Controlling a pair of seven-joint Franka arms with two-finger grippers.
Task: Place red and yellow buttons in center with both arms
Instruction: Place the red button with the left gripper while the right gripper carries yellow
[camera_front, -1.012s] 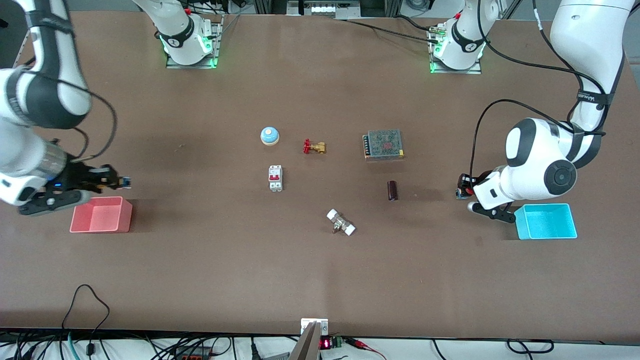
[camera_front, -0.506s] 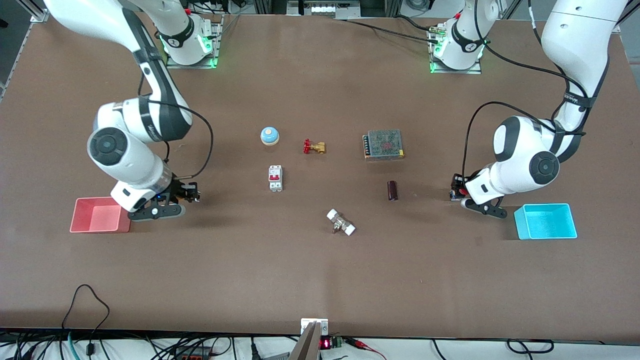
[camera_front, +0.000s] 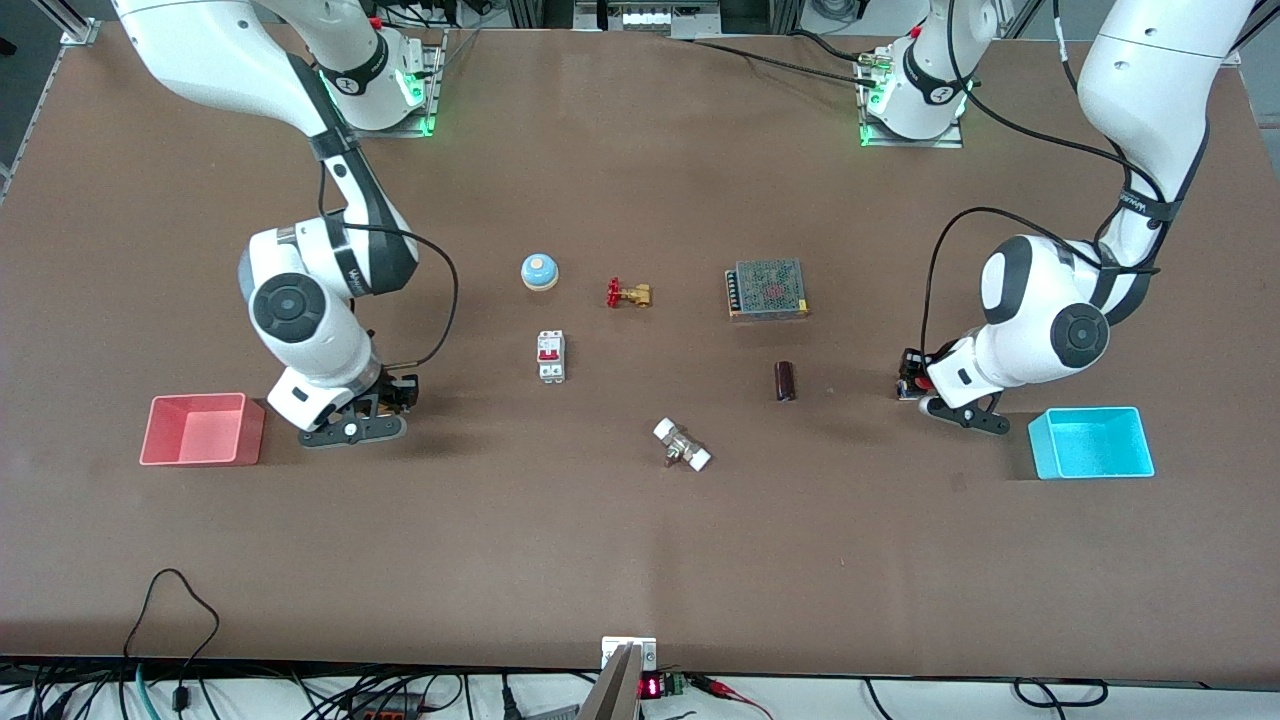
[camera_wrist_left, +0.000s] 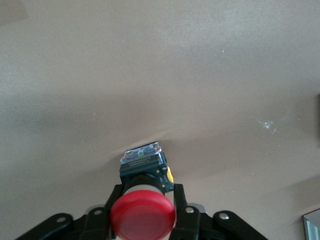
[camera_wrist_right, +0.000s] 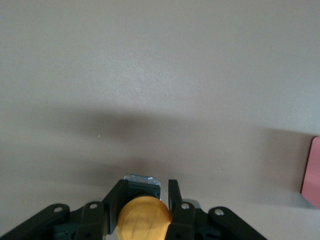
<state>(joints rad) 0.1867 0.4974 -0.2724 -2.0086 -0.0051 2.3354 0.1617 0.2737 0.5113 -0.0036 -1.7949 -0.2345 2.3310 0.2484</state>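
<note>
My left gripper (camera_front: 912, 386) is shut on the red button (camera_front: 907, 368), low over the brown tabletop (camera_front: 640, 540) between a dark cylinder and the blue bin. In the left wrist view the red cap (camera_wrist_left: 142, 215) fills the space between the fingers of the left gripper (camera_wrist_left: 146, 192), with its black body pointing at the table. My right gripper (camera_front: 398, 391) is low over the table beside the red bin. In the right wrist view the right gripper (camera_wrist_right: 148, 187) is shut on the yellow button (camera_wrist_right: 144, 217). That button is hidden in the front view.
In the middle stand a blue-and-white bell (camera_front: 539, 271), a brass valve with a red handle (camera_front: 628, 293), a meshed power supply (camera_front: 768, 289), a white breaker (camera_front: 551, 356), a dark cylinder (camera_front: 785, 381) and a white-ended fitting (camera_front: 682, 445). Red bin (camera_front: 200, 428); blue bin (camera_front: 1092, 442).
The right arm has swung from over the red bin toward the table's middle with the yellow button. The left gripper has shifted slightly toward the middle with the red button.
</note>
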